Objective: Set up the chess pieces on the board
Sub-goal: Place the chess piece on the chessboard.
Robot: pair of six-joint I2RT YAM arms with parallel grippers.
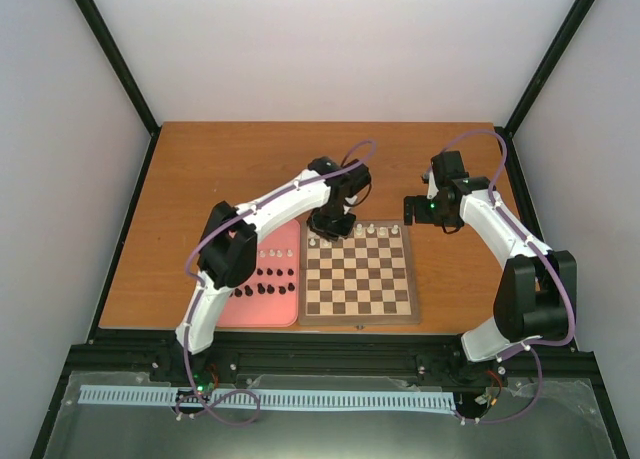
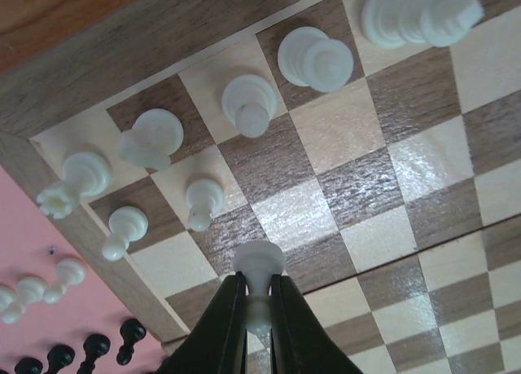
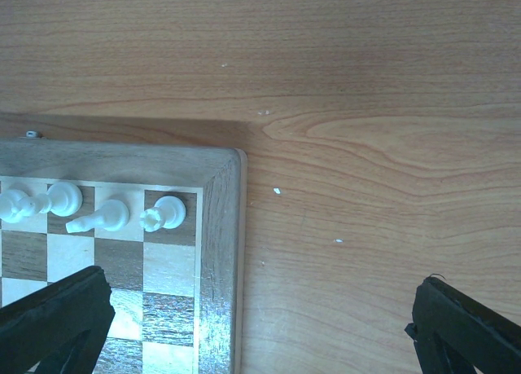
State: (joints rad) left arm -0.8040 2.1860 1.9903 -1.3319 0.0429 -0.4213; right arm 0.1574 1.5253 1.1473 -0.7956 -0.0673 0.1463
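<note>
Setup partly done, white side only. Left gripper (image 2: 259, 289) is clamped on a white pawn (image 2: 259, 264) by its stem, held upright just above the board (image 1: 360, 320), over the second row from the far edge and next in line after the two placed pawns (image 2: 203, 203). The far row carries the white back-rank pieces (image 2: 248, 105). The left wrist view shows five from one corner and the right wrist view shows about four at the other corner, so the row looks full or nearly so; an exact count is not possible, as the arm hides part of it in the top view. Judged done: white back rank and two pawns, with a third in hand and not yet released. Judged left: the spare white pawns (image 1: 270, 252) and all the black pieces (image 1: 262, 289), which lie on the pink tray (image 1: 250, 314) touching the board's left edge. No black piece is seen on the board, and the near rows are bare. Right gripper (image 3: 260, 309) hangs with its fingers spread wide and nothing between them, over the table (image 3: 342, 81) beside the board's far right corner. Roughly a third complete.
</note>
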